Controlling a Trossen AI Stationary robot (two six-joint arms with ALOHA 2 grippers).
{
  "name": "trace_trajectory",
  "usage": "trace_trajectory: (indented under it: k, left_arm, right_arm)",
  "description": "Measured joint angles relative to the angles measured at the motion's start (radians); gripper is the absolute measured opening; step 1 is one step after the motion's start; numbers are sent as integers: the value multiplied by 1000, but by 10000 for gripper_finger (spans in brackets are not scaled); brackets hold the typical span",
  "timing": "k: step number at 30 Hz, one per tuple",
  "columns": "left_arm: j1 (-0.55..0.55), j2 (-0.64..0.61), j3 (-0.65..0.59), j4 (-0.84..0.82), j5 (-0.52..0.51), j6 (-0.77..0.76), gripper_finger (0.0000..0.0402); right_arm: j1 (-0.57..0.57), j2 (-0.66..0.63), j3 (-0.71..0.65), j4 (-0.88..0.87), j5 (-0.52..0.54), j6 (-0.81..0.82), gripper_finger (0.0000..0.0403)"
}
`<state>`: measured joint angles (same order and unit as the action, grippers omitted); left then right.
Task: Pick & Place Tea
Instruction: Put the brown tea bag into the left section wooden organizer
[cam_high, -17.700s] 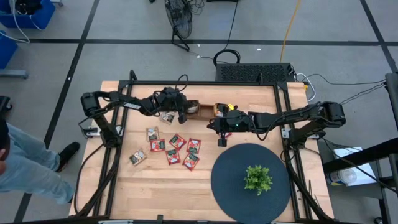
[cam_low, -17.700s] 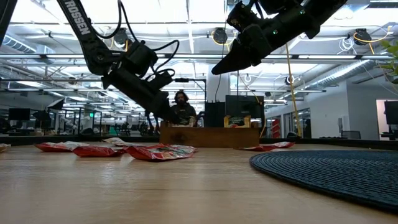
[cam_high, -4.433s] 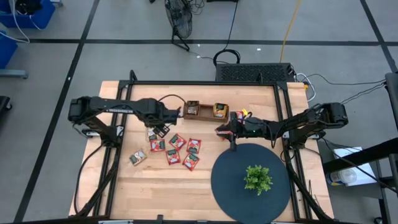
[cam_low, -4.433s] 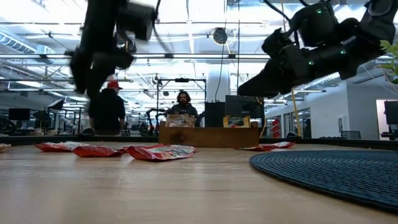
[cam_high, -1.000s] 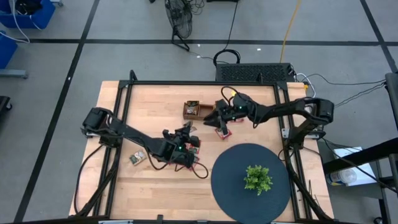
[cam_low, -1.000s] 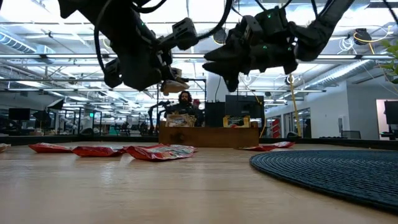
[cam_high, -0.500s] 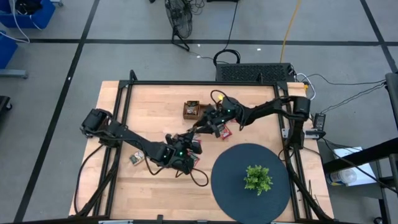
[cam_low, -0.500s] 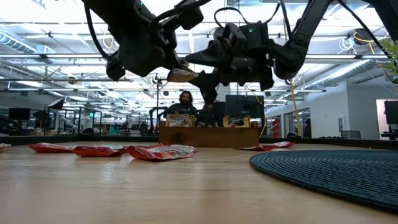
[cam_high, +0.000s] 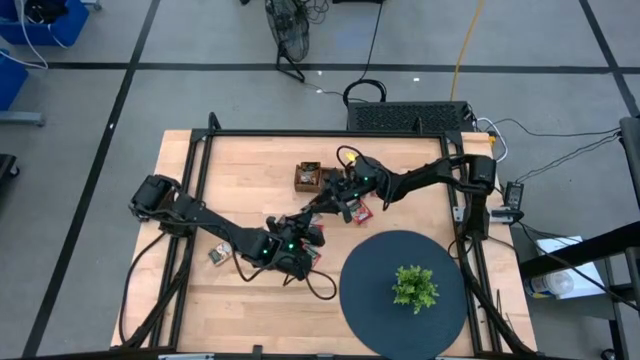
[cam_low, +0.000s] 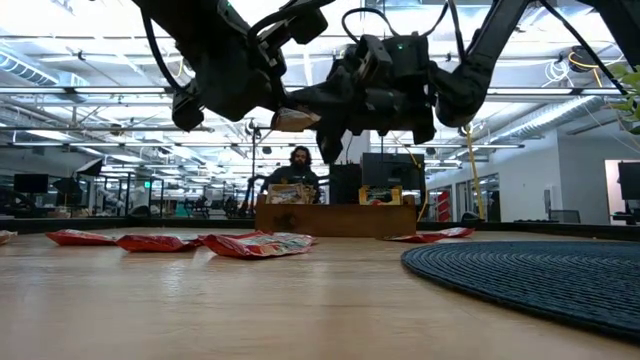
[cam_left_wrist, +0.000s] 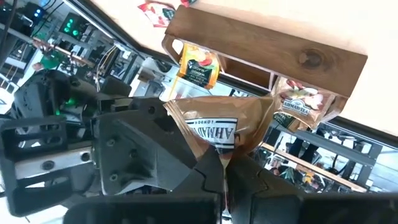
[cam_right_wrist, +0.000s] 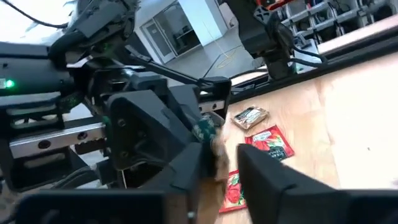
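Note:
A tan tea sachet (cam_left_wrist: 227, 124) hangs in the air over the table's middle, with my left gripper (cam_left_wrist: 224, 171) shut on it. My right gripper (cam_right_wrist: 227, 155) has come in from the far right. Its open fingers stand on either side of the sachet's free end (cam_low: 298, 120). Red tea sachets (cam_low: 255, 243) lie flat on the table below. More sachets stand in the brown wooden tray (cam_high: 308, 178) at the far middle. My left gripper pinches the tan sachet's near edge (cam_left_wrist: 221, 154) between its two fingers. The fingers come from the table's near left, close to level. The sachet sticks out beyond the fingertips, clear of the table. Whether my right gripper touches the sachet I cannot tell.
A round dark mat (cam_high: 380, 300) with a small green plant (cam_high: 414, 287) fills the near right. One red sachet (cam_high: 361, 210) lies just under the right arm, and a greyish one (cam_high: 217, 256) lies near the left arm. People show in the room beyond the tray.
My right gripper has gone from beside the tray a little to the left, to the sachet. Its fingers have then drawn closer together around the sachet's free end. My left gripper keeps the sachet up in the air.

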<state>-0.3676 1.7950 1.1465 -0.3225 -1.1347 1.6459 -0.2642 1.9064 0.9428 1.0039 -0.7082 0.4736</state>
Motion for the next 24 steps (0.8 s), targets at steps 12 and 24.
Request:
trace_trajectory:
  k: [12,24]
  left_arm:
    - [-2,0,0,10,-12,-72,7]
    - [3,-1,1,43,-121,-415,9]
  right_arm:
    - [29,0,0,30,10,-103,1]
    - [32,-185,0,-247,331,-429,0]
